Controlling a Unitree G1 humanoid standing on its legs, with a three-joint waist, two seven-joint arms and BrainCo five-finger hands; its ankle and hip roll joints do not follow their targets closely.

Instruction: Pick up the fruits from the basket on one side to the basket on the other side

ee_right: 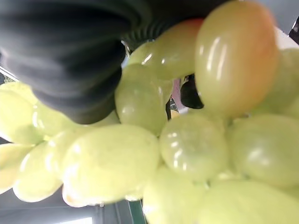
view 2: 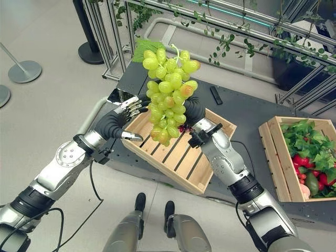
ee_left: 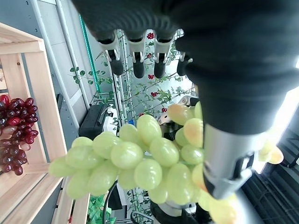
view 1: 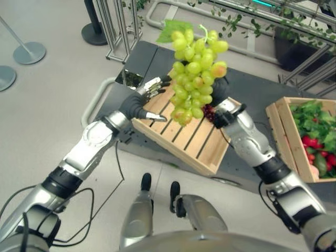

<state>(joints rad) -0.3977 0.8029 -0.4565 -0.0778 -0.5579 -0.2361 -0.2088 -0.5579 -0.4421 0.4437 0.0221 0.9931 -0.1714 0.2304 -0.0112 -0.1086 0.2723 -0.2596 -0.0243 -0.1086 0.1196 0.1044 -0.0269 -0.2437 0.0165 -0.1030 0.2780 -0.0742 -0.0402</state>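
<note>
Left eye view: left arm reaches in from the lower left, forearm angled up toward the crate. Left hand (view 1: 143, 101) sits at the near left corner of the wooden crate (view 1: 184, 142), fingers straight and spread, thumb out to the side, holding nothing; the left wrist view shows its dark tips apart with the grapes just past them.

Bunch of green grapes (view 1: 194, 73) hangs in the air above the crate, between the two hands. Long axis near vertical, stem and a green leaf at the top, narrow end pointing down at the slats. Some grapes blush orange.

Small bunch of dark red grapes (view 1: 209, 111) lies inside the crate, just behind the green bunch's lower end.

Right hand (view 1: 220, 89) is raised behind the green bunch, forearm rising from the lower right. Its fingers are mostly closed and grip the bunch.

Second crate (view 1: 279, 121) at far right holds leafy greens and red vegetables.
</note>
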